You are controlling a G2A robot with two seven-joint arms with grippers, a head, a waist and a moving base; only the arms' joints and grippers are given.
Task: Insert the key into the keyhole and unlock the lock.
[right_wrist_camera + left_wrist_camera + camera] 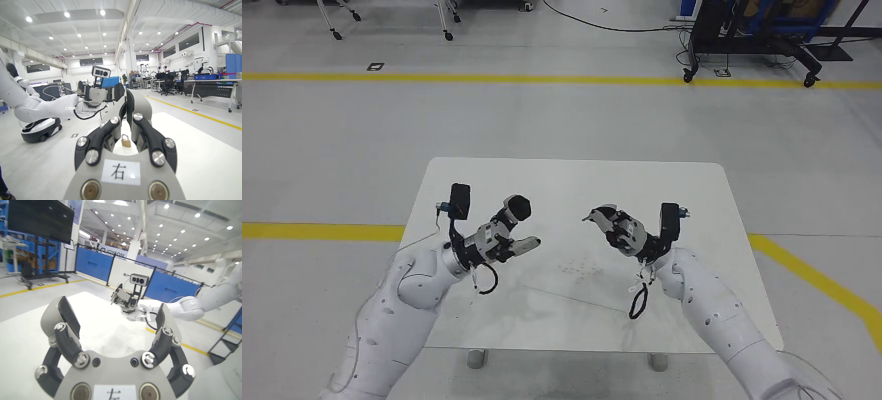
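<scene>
Two grippers hang above the white table (572, 185), facing each other and well apart, with a stretch of tabletop between them; each sits well in from the table's side edges. The left gripper (527, 225) has its fingers spread wide, with nothing held. The right gripper (125, 94) has its ribbed pads pressed together; whether anything thin sits between them cannot be told. The brass lock (126, 141) is on the tabletop beneath the left gripper, seen through the right gripper's linkage. Grey floor (362, 130) with a yellow line (542, 77) lies beyond the far edge.
</scene>
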